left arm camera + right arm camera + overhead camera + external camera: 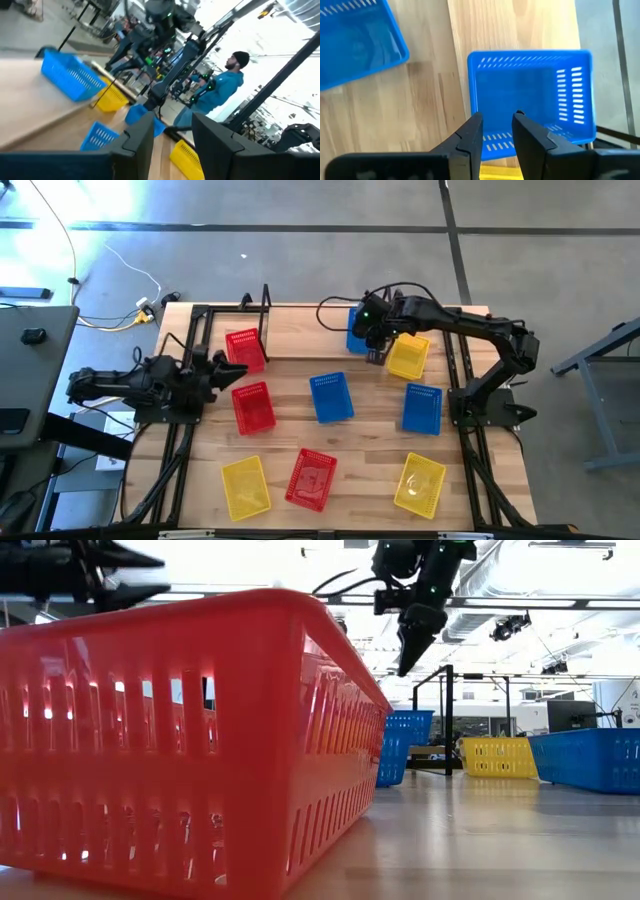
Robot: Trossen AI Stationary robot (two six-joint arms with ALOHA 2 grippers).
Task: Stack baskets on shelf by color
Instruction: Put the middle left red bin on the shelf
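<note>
Baskets: nine lie on the slatted table (pixel 365 435). Taking the shelf (pixel 230 330) along the table's far edge as landmark, one red basket (pixel 244 349) sits on or against it, I cannot tell which. A second red basket (pixel 253 406) lies just in front of it. A third, the near red basket (pixel 312 477), is well off toward the near edge.
Other colours: a centre blue basket (pixel 331 397), a right blue basket (pixel 422 408) and a far blue basket (pixel 357 330), the last on the shelf. A yellow basket (pixel 407 355) lies beside the far blue one, and two more yellow ones along the near edge.
Left gripper: the left gripper (pixel 226 372) hovers between the two red baskets near the shelf; its fingers stand apart and hold nothing.
Right gripper: the right gripper (pixel 497 122) hangs above the far blue basket (pixel 530 95), jaws narrowly parted, empty.
Step in hand: by my reading, sorting has barely begun; the left arm looks set to pick a red basket.
Next move calls for: lowering the jaws astride one thin wall, closing, then carrying it across to the shelf.
Surface: pale wood planks in a black rod frame.
Room: grey floor, cables at far left; a person (pixel 220 90) in teal beyond the table.
</note>
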